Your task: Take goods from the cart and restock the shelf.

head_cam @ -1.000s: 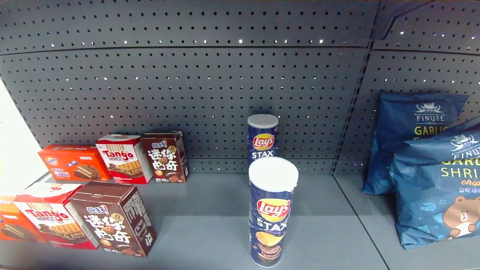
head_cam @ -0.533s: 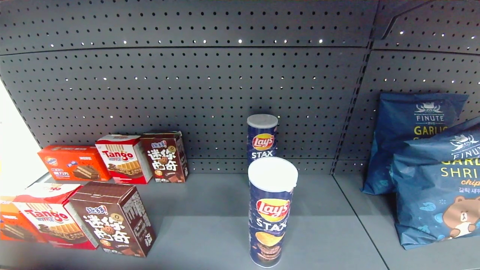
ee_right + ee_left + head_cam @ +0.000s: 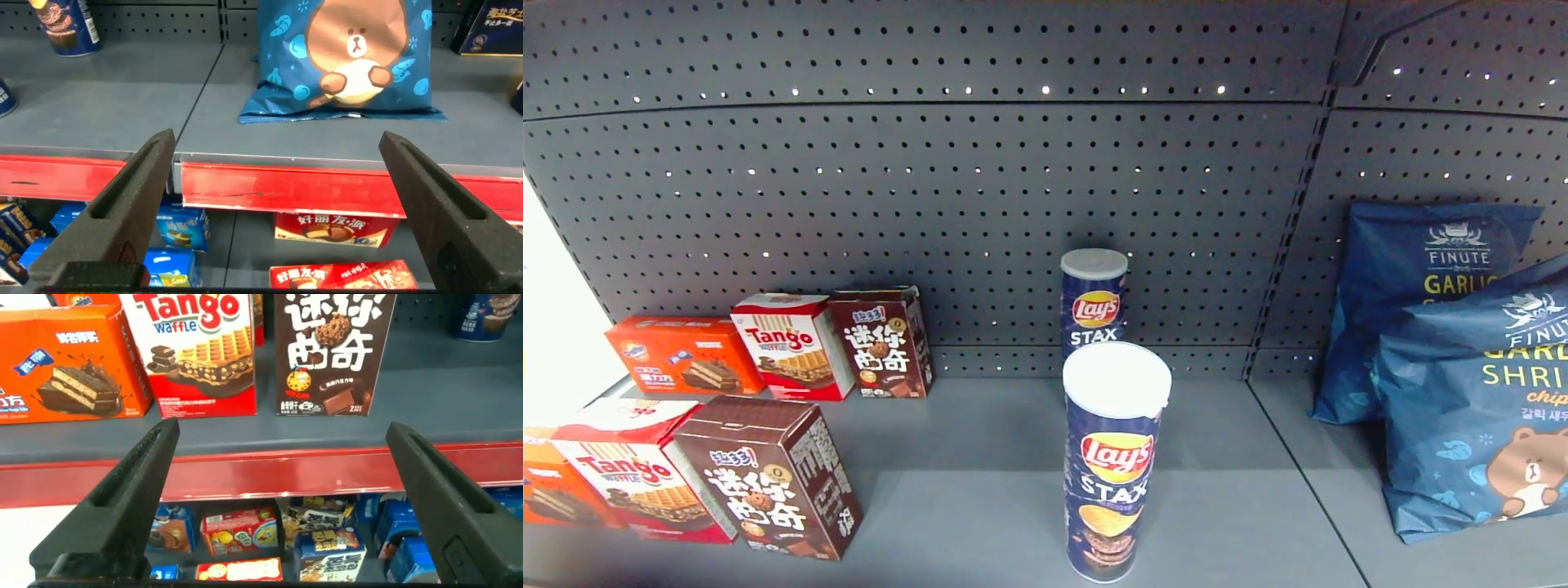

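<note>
The grey shelf [image 3: 980, 490] holds two tall blue chip cans, one in front [image 3: 1115, 457] and one behind [image 3: 1094, 298]. On the shelf's left stand an orange cake box [image 3: 682, 355], red wafer boxes [image 3: 792, 347] and brown cookie boxes [image 3: 768, 474]. Blue snack bags [image 3: 1474, 408] lean at the right. My left gripper [image 3: 282, 431] is open and holds nothing, in front of the shelf edge, facing the wafer box [image 3: 196, 351] and cookie box [image 3: 333, 351]. My right gripper [image 3: 278, 140] is open too, before the bear-printed bag [image 3: 347, 57].
A red price strip [image 3: 270, 469] runs along the shelf's front edge [image 3: 286, 192]. Below it a lower shelf carries several small boxes [image 3: 237, 535] and red packs [image 3: 331, 229]. A perforated back panel [image 3: 980, 180] closes the shelf. Bare shelf floor lies between the boxes and the cans.
</note>
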`<state>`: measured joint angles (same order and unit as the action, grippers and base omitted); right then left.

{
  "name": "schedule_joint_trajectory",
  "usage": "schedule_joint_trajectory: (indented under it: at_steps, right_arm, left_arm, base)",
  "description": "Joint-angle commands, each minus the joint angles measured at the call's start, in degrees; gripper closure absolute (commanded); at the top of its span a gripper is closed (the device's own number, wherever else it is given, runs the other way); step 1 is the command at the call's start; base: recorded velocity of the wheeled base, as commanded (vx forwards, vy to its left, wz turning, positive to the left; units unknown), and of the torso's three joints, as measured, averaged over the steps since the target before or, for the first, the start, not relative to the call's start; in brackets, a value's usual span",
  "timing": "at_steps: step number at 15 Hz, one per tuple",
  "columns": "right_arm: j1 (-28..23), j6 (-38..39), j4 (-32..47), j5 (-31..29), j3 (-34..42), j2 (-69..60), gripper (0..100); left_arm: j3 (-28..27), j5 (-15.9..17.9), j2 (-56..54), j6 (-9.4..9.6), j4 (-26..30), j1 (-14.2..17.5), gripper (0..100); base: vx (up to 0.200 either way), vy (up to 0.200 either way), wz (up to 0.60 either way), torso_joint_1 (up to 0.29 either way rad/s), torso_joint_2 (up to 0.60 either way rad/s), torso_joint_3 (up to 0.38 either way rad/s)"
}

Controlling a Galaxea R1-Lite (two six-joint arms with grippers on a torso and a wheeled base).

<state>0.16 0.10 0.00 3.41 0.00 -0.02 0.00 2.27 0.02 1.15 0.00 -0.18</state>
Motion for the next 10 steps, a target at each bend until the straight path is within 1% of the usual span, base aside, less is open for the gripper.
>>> schedule_joint_trajectory:
  at_steps: [1, 10]
  right_arm:
    - [0.0, 0.0, 0.0, 0.0, 0.0, 0.0, 0]
    - [0.0, -0.3, 0.0, 0.1, 0.0, 0.0, 0]
  left_arm:
    - [0.0, 0.0, 0.0, 0.0, 0.0, 0.0, 0]
    - [0.0, -0.1, 0.0, 0.0, 0.0, 0.0, 0]
  base:
    - [0.0, 0.0, 0.0, 0.0, 0.0, 0.0]
    - [0.0, 0.0, 0.0, 0.0, 0.0, 0.0]
